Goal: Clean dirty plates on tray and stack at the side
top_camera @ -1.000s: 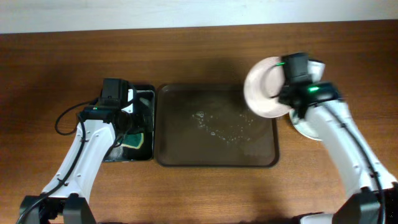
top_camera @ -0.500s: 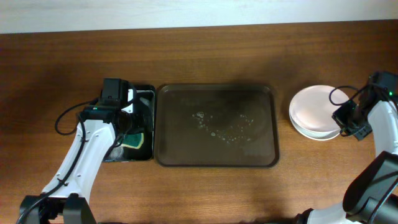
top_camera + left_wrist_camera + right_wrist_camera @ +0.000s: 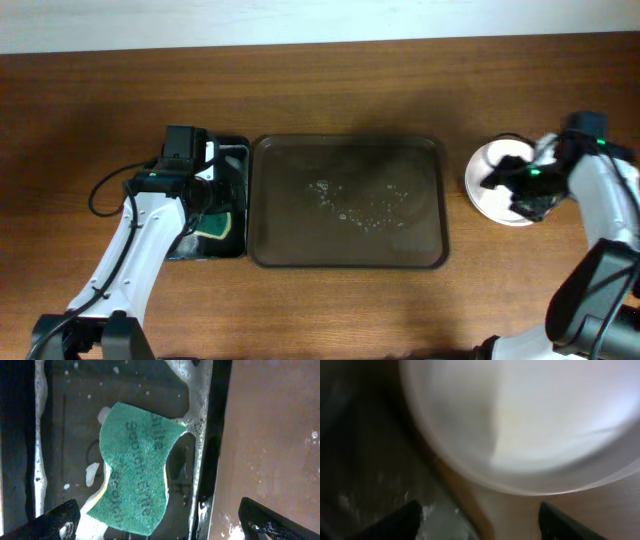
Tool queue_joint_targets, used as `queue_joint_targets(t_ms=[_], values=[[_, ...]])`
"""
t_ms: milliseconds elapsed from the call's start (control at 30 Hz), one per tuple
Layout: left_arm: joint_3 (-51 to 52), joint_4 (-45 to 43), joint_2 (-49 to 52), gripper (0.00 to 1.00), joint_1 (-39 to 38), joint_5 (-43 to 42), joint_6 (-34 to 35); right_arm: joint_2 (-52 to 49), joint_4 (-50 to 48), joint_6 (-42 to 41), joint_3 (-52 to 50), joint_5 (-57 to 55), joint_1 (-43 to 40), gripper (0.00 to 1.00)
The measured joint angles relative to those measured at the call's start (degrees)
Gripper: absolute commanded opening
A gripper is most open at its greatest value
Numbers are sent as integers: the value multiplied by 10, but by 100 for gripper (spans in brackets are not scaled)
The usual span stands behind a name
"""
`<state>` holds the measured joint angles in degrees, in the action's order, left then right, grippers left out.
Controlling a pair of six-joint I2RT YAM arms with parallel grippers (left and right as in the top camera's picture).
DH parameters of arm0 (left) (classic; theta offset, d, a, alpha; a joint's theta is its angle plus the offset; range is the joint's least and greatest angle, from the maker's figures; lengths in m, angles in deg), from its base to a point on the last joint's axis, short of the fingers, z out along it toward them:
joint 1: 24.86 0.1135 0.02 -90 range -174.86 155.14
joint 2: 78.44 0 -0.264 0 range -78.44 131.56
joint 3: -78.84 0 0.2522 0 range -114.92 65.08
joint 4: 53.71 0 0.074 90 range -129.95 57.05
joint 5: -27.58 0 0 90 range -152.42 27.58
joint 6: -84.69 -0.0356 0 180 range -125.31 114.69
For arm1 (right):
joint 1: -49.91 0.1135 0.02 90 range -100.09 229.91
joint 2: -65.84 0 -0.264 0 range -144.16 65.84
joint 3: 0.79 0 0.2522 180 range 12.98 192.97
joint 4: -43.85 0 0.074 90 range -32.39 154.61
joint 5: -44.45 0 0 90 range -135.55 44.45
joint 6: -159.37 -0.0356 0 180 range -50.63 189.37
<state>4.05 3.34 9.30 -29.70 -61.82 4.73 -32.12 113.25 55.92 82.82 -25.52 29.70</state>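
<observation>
— Stacking finished, you think?
— Seems so: plates (image 3: 480, 192) piled on the worktop (image 3: 330, 305) beside the tray (image 3: 348, 265), none on it; right fingers (image 3: 407, 517) spread above them, left fingers (image 3: 55, 520) spread over the sponge (image 3: 137, 475). Next, lift clear.

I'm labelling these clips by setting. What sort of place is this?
Probably a test bench staged for dishwashing, not a real kitchen: a wooden table, a green sponge in a sudsy black tray, a wet brown tray beside it, and plates stacked at the side.
</observation>
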Motion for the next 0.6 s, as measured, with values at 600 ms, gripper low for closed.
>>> queue_joint_targets(t_ms=[600], values=[[-52, 159, -15, 99, 16, -24, 24, 78, 65, 24, -4, -151, 336, 99]])
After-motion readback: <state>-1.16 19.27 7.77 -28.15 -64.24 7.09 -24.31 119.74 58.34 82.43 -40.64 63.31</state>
